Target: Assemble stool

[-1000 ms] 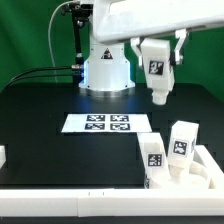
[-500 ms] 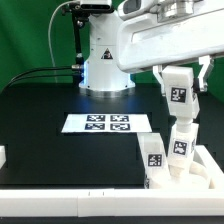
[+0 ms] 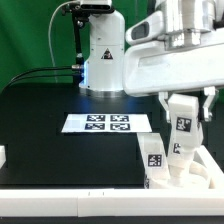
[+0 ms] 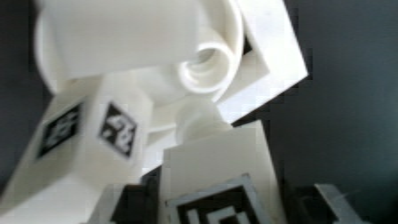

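My gripper (image 3: 183, 104) is shut on a short white stool leg (image 3: 183, 120) with a black-and-white tag, held upright at the exterior view's right. Right below it lies the white stool seat (image 3: 190, 178). Two tagged legs stand on the seat, one (image 3: 152, 156) toward the exterior view's left and one (image 3: 178, 151) just under the held leg. Whether the held leg touches that one I cannot tell. In the wrist view the held leg (image 4: 222, 195) fills the space between my fingers (image 4: 139, 195), and beyond it are a tagged leg (image 4: 89, 130) and a round socket (image 4: 210, 70).
The marker board (image 3: 107, 123) lies flat on the black table in front of the arm's base (image 3: 103, 65). A long white border rail (image 3: 70, 203) runs along the near edge. A small white piece (image 3: 3, 155) sits at the exterior view's left edge.
My gripper has carried the leg toward the exterior view's right and down, from above the marker board's end to just over the seat. It has stayed shut on the leg.
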`<state>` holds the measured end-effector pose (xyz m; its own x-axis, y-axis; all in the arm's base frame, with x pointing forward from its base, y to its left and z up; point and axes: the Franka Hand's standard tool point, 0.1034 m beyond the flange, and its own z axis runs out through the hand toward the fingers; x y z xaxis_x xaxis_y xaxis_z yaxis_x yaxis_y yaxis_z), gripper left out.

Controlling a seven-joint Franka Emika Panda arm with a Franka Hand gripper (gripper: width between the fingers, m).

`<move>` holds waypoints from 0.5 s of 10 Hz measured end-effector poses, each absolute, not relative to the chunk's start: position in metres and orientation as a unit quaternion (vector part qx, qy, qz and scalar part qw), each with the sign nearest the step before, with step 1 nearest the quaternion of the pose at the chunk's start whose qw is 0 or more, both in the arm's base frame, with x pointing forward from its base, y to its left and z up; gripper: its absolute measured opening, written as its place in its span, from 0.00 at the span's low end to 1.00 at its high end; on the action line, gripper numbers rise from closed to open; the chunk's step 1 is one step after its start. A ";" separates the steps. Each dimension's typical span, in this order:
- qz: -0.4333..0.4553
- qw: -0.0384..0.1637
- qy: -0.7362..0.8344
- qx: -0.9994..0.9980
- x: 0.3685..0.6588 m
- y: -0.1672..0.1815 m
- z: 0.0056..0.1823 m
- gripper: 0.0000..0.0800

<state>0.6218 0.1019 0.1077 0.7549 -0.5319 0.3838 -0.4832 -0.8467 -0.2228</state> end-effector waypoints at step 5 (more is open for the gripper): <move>-0.227 0.043 0.261 -0.937 0.619 0.104 0.088 0.40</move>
<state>0.6188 0.1037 0.0878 0.7610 -0.5088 0.4025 -0.4699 -0.8600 -0.1987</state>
